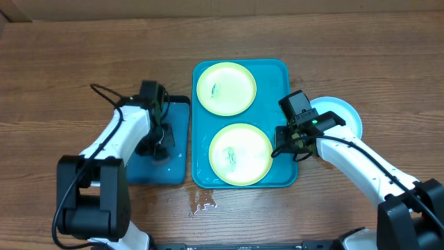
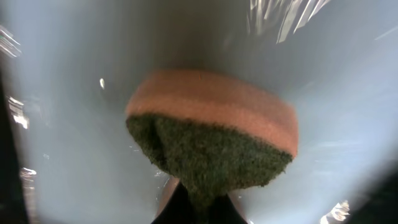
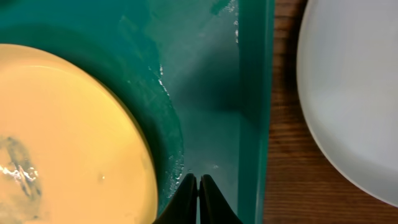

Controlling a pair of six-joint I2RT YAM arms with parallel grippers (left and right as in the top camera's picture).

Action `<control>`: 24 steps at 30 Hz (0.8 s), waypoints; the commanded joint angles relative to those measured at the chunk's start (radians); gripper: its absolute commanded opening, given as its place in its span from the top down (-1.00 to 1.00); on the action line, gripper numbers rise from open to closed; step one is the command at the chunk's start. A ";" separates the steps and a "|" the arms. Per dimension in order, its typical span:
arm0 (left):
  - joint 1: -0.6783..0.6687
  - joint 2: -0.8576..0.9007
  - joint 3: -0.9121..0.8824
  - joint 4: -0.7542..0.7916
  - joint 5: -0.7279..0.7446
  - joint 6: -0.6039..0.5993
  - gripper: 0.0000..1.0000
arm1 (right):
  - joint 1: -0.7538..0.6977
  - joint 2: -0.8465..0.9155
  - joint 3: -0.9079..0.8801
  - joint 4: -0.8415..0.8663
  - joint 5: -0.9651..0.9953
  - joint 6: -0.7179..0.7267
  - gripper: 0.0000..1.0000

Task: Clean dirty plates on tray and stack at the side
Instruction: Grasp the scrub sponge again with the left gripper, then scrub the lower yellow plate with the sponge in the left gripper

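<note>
Two yellow-green rimmed plates lie on the turquoise tray (image 1: 284, 69): one at the far end (image 1: 226, 88), one at the near end (image 1: 240, 153) with a dark smudge. The near plate (image 3: 68, 137) fills the left of the right wrist view. A light blue rimmed plate (image 1: 343, 114) lies on the table right of the tray and shows in the right wrist view (image 3: 354, 93). My right gripper (image 3: 198, 180) is shut and empty, low over the tray floor (image 3: 211, 93) beside the near plate's right edge. My left gripper (image 1: 158, 139) is shut on a sponge (image 2: 214, 134), orange with a dark green scrub face.
A smaller blue tray (image 1: 173, 163) lies left of the turquoise tray, under my left gripper. A small puddle of water (image 1: 205, 203) sits on the wooden table in front of the trays.
</note>
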State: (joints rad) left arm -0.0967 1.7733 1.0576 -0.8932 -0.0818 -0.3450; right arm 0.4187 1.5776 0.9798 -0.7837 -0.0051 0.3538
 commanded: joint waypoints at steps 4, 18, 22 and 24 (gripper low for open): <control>0.000 0.008 -0.027 0.036 -0.021 0.010 0.92 | -0.004 -0.004 -0.010 0.052 -0.115 -0.122 0.76; -0.026 -0.069 0.452 -0.373 0.100 0.009 0.92 | -0.002 0.032 -0.161 0.291 -0.179 -0.119 0.57; -0.083 -0.093 0.506 -0.380 0.174 0.008 0.91 | -0.003 0.080 -0.164 0.304 -0.171 -0.119 0.76; -0.127 -0.092 0.505 -0.370 0.191 0.003 0.92 | -0.003 0.093 -0.164 0.303 -0.143 -0.118 0.92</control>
State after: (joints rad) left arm -0.1646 1.6981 1.5414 -1.2671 0.0319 -0.3401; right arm 0.4187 1.6501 0.8242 -0.4862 -0.1745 0.2363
